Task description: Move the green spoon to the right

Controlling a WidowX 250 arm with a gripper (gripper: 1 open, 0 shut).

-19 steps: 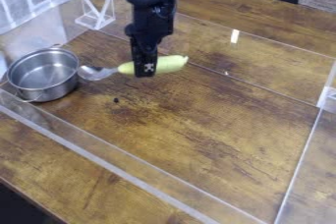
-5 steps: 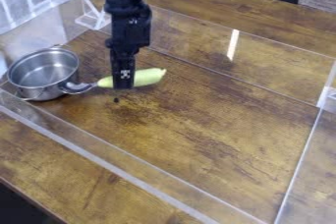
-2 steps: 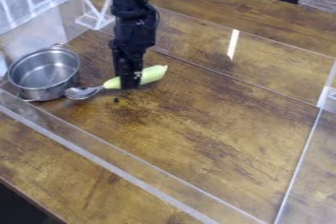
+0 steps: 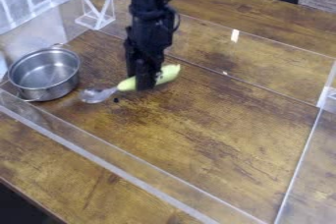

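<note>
Green spoon (image 4: 155, 76) on scuffed wooden table (image 4: 223, 120)

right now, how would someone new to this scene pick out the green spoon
Start at the steel bowl on the wooden table's left. Just right of it lies the green spoon, under the black pincer. Only it has a yellow-green handle and small silver scoop.

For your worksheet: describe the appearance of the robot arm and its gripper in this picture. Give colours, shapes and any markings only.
The arm is black and blocky, built of stacked dark segments that narrow downward. Its gripper ends in slim black fingers. A small pale mark shows low on the fingers, too blurred to read. A black cable can be made out at the top.
</note>
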